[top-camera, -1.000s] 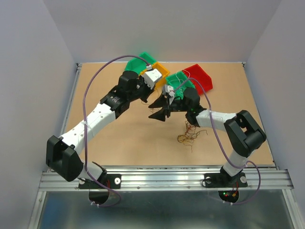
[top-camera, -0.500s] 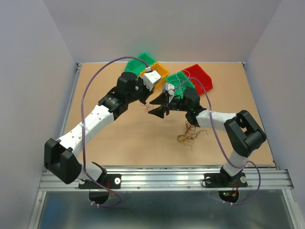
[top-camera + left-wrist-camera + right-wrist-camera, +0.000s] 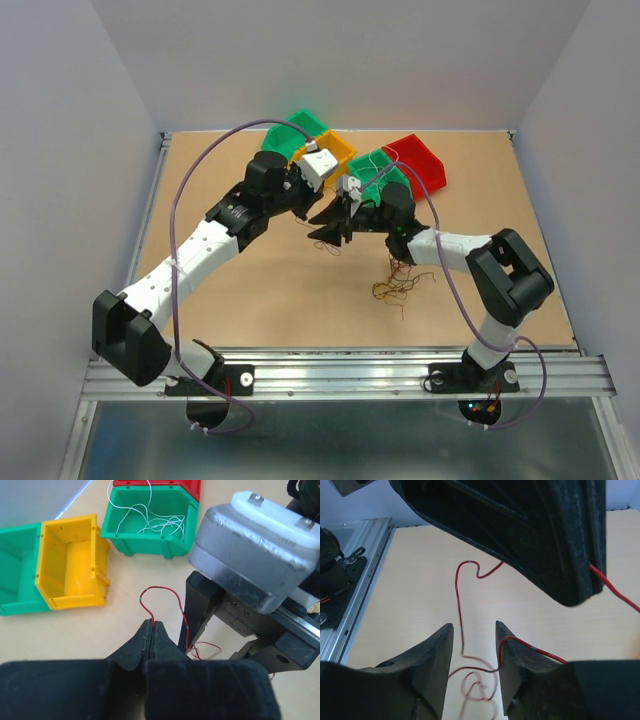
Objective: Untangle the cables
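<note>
Now the red wire (image 3: 161, 588) arcs up off the table (image 3: 260, 290) in a narrow loop between the two grippers. One end is pinched by the left gripper (image 3: 152, 626), whose black fingers are pressed together on it. The other side of the loop drops beside a finger of the right gripper (image 3: 474, 625). The right wrist view shows those fingers spread, with the strand running down through the gap; contact with either pad cannot be told. Lower down the wire hangs in small rings above the table.

The tangle (image 3: 400, 282) of dark, red and yellowish strands lies near the right forearm, well apart from the grippers. It is in the same spot as a second ago.

A white wire (image 3: 160, 525) sits coiled inside the green bin (image 3: 145, 535). The yellow bin (image 3: 75, 595) stands just beside that, and the red bin (image 3: 415, 160) behind it.

Since a second ago the right gripper has edged slightly farther from the near edge and closer to the left gripper. The left arm's shoulder has also shifted a little.
</note>
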Tool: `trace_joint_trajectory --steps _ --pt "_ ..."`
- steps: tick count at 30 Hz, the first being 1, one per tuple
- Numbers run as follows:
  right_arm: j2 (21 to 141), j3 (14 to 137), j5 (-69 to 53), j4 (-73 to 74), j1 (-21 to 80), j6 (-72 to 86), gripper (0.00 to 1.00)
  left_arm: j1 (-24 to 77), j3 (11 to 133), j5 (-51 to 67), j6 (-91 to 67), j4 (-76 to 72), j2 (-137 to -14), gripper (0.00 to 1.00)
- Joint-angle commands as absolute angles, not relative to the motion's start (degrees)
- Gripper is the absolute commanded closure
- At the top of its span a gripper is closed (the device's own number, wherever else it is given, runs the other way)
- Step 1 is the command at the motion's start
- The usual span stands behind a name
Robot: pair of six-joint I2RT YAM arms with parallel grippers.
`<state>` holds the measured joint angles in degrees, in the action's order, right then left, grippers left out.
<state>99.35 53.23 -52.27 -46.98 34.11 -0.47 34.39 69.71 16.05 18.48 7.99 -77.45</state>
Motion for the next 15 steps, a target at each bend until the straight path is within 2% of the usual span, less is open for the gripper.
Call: trace_joint_trajectory --steps 1,2,4,5,6,8,12,15 --pt "101.1 58.4 -53.8 -49.4 35.8 -0.2 0.59 34.4 71.9 16.5 16.4 5.2 -77.4 1.0" --pt "101.9 58.7 -53.6 -49.2 35.9 -0.2 0.61 34.3 72.2 16.8 16.2 5.0 -77.6 1.0" --pt "102.7 59.5 -53.5 -49.2 35.9 1.6 0.72 33.8 72.7 17.7 14.9 4.7 -78.1 1.0" --pt "103.1 59.9 -53.3 -49.2 35.9 1.9 0.9 33.6 72.9 17.8 14.4 4.4 -78.1 1.0" --pt "103.1 60.0 -53.0 -49.2 36.0 1.9 0.99 32.4 72.8 18.2 13.4 4.0 -78.0 1.0" --pt "102.9 59.9 -52.4 -49.2 35.9 1.8 1.0 30.3 72.1 18.6 11.6 2.6 -77.2 1.0" --pt "101.2 58.4 -48.8 -49.1 35.9 2.4 0.99 19.7 68.6 23.7 7.0 -3.9 -74.0 1.0" --pt "100.8 58.4 -46.9 -48.3 35.9 3.0 0.99 17.8 67.8 24.2 7.6 -4.6 -75.3 1.0"
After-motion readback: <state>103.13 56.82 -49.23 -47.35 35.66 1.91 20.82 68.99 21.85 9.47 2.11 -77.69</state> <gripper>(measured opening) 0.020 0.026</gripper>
